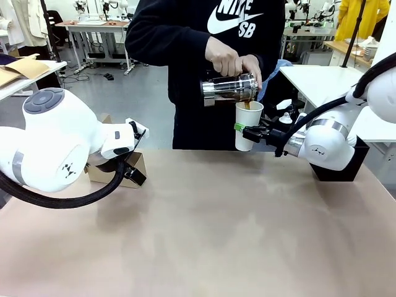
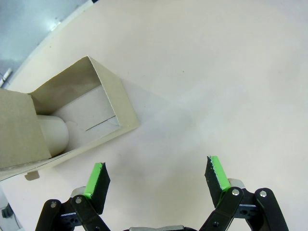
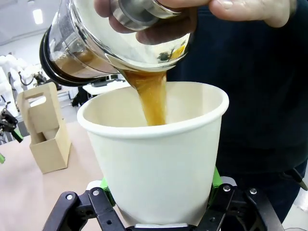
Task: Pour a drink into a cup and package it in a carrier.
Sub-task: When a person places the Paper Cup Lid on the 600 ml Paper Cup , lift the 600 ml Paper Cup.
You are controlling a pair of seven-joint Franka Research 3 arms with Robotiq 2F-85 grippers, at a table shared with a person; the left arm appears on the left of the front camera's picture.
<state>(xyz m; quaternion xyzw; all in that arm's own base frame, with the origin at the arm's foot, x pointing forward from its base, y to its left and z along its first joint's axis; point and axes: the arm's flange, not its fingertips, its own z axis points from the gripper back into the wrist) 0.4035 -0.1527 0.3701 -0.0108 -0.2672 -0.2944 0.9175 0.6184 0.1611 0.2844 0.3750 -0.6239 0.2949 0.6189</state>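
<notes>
My right gripper [image 1: 247, 131] is shut on the white paper cup [image 1: 248, 127], holding it upright above the table's far edge. A person's hand [image 1: 232, 60] tilts a glass press jug [image 1: 229, 90] over it. The brown drink [image 3: 152, 101] streams from the jug [image 3: 110, 38] into the cup [image 3: 159, 163], with green pads [image 3: 216, 182] pressed on its sides. The brown cardboard carrier [image 1: 137, 166] stands at the far left, partly behind my left arm. In the left wrist view my left gripper [image 2: 157, 175] hangs open just beside the carrier [image 2: 72, 110], nothing between its fingers.
A black square box [image 1: 337, 171] sits at the table's far right behind my right arm [image 1: 325, 145]. The person stands at the far edge, mid-table. The carrier [image 3: 45, 127] shows a tall handle. Bare tabletop [image 1: 216, 235] stretches across the near half.
</notes>
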